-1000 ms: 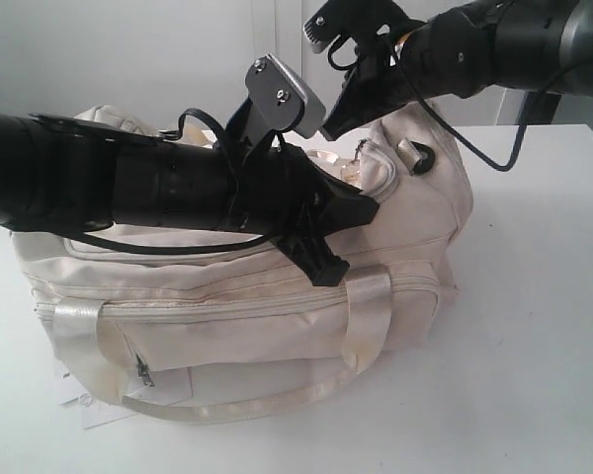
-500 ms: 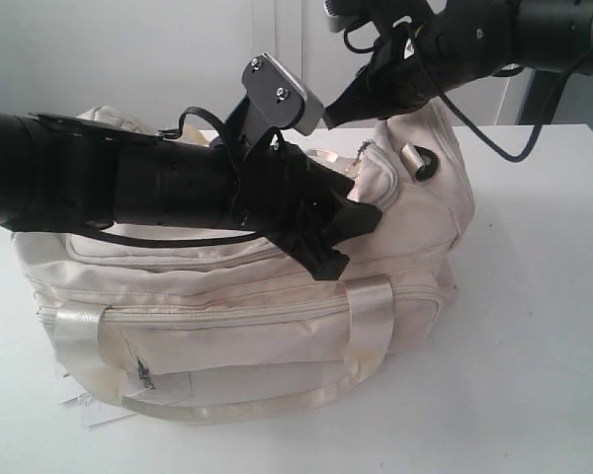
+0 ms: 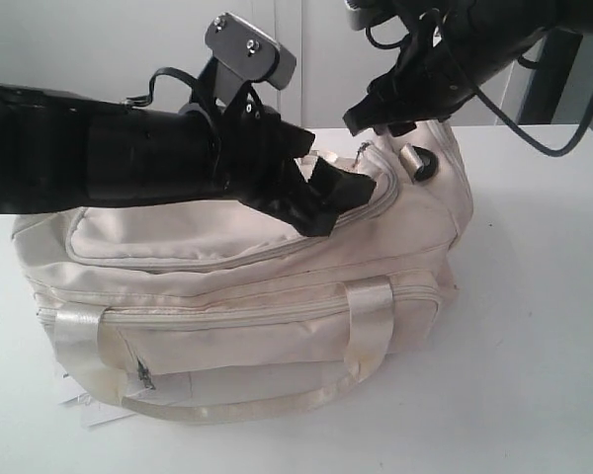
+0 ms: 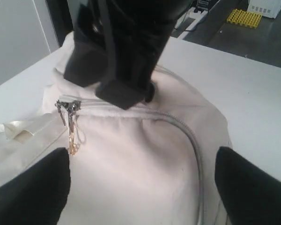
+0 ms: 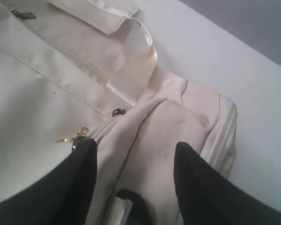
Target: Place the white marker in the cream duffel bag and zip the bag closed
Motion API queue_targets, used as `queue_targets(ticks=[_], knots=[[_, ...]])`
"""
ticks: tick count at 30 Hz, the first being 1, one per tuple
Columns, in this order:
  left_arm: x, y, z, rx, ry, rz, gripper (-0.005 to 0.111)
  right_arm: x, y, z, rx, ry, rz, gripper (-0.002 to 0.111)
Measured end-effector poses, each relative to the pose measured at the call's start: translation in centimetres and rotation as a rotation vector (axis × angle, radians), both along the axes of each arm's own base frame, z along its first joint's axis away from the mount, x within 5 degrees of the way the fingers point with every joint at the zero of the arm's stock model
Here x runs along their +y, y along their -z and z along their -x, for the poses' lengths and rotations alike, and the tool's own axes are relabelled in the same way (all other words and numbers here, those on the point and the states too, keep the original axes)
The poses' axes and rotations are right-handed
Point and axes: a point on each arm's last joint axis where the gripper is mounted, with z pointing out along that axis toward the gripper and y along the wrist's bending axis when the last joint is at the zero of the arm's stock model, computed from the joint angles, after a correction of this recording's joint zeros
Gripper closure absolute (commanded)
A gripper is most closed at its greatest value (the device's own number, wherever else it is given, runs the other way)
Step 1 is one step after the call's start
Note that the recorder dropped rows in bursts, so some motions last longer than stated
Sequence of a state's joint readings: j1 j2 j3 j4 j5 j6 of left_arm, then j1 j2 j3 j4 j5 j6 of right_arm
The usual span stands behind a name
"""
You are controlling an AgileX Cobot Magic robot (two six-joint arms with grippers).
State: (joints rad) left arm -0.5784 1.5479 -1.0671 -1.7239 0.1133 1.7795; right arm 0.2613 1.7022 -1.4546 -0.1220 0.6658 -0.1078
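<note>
1. Bag (image 3: 277, 296) sat on the counter (image 3: 534, 375), long side towards the exterior camera. One handle (image 3: 368, 326) hung down its front, and a paper tag (image 3: 84, 407) stuck out from under its left end.
2. Top zipper (image 4: 189, 140) was closed along all of the curve in view. Slider with gold charm (image 4: 74, 145) sat near the bag's right end.
3. Marker: not seen in any view, so its place could not be told.
4. Left gripper (image 3: 336, 197) hung just above the bag's top, beside the zipper. Jaws wide apart, holding nothing.
5. Right gripper (image 3: 383, 117) hung over the bag's right end. Jaws apart, holding nothing, one tip just beside the charm.
</note>
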Motion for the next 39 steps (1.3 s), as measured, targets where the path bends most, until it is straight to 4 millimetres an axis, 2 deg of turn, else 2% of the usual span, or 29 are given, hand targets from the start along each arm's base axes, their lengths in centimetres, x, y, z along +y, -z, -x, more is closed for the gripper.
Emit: queue_targets(ticks=[3,6,9,11,12,16,22,31,39], knots=[[0.3,-0.7,0.2,-0.018,-0.019,0.001,0.036,-0.1,-0.3,0.5,0.024,0.006,0.002,0.059],[0.8,-1.2,0.2,-0.041,-0.06,-0.02,0.056,-0.3,-1.0,1.2,0.04,0.012,-0.001,0.064],[1.5,-1.7,0.1,-0.066,-0.117,-0.045,0.083,-0.5,-1.4,1.8,0.06,0.016,0.003,0.081],[2.0,-2.0,0.0,-0.089,-0.166,-0.073,0.101,-0.6,-1.9,2.2,0.062,0.018,0.004,0.098],[2.4,-2.2,0.0,-0.105,-0.197,-0.095,0.107,-0.7,-2.1,2.4,0.058,0.017,0.004,0.107],[4.0,-2.7,-0.4,-0.158,-0.333,-0.193,0.107,-0.8,-3.0,2.9,0.033,-0.003,0.013,0.108],[6.3,-2.7,-1.4,-0.188,-0.441,-0.289,0.107,-1.6,-3.0,3.0,0.047,0.004,0.03,0.108],[13.2,-4.2,-3.1,-0.191,-0.655,-0.273,0.107,-6.6,-2.7,2.6,0.105,0.14,0.045,0.108],[17.2,-5.4,-3.1,-0.205,-0.779,-0.258,0.107,-10.0,-3.7,3.1,0.08,0.246,0.028,0.108]])
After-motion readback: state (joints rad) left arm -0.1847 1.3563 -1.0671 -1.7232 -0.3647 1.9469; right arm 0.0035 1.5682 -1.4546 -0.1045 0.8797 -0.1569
